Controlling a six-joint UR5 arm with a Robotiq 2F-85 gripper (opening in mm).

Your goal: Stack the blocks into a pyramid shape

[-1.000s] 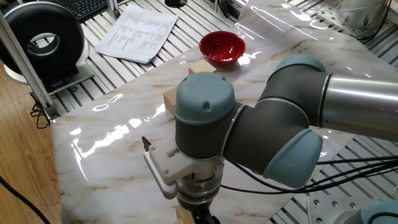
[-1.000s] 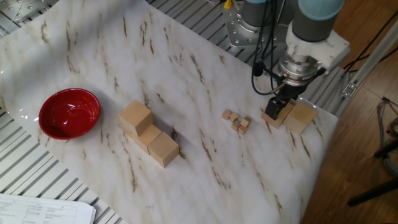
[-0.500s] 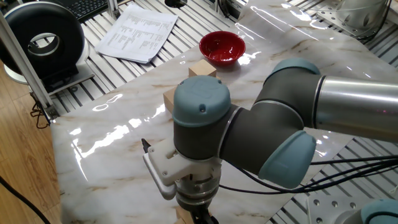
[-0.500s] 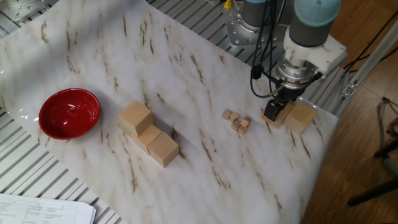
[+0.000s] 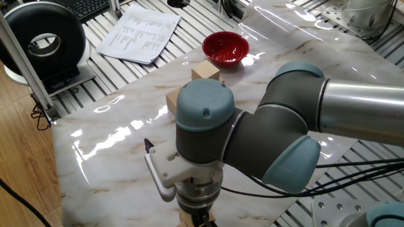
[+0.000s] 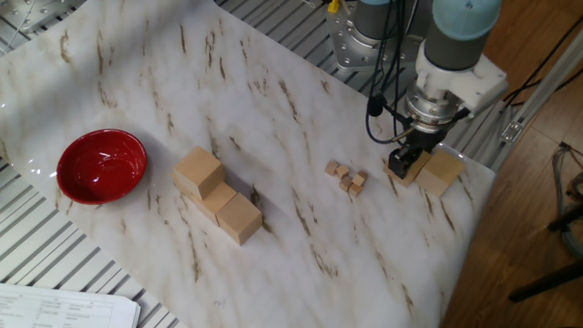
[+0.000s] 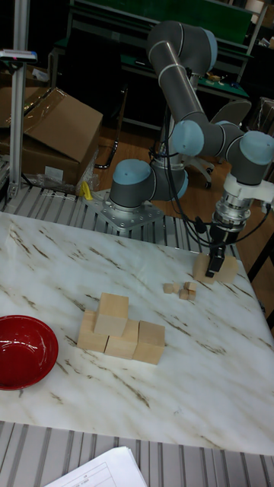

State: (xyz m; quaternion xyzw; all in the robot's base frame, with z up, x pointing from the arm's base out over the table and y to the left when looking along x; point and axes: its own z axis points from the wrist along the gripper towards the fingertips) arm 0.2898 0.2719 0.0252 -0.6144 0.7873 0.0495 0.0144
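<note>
Several large tan blocks form a stepped stack [image 6: 219, 196] at mid-table, a row on the marble with one block [image 7: 114, 314] on top; the stack [image 5: 205, 70] also shows behind the arm. Two more blocks lie side by side near the table's right edge, one [image 6: 441, 171] free and the other [image 6: 407, 175] under the gripper. My gripper [image 6: 406, 164] [image 7: 215, 266] is low over that block, its dark fingers astride it and closing on it. The block rests on the table. In one fixed view the arm hides nearly all of the gripper.
A red bowl [image 6: 102, 166] [image 7: 23, 350] sits left of the stack. A cluster of tiny wooden cubes [image 6: 348, 176] lies between the stack and the gripper. Papers [image 5: 140, 31] lie on the slatted frame beyond the marble top [image 6: 301, 255].
The gripper has sunk slightly lower around the block at the right edge. The blocks have not moved.
</note>
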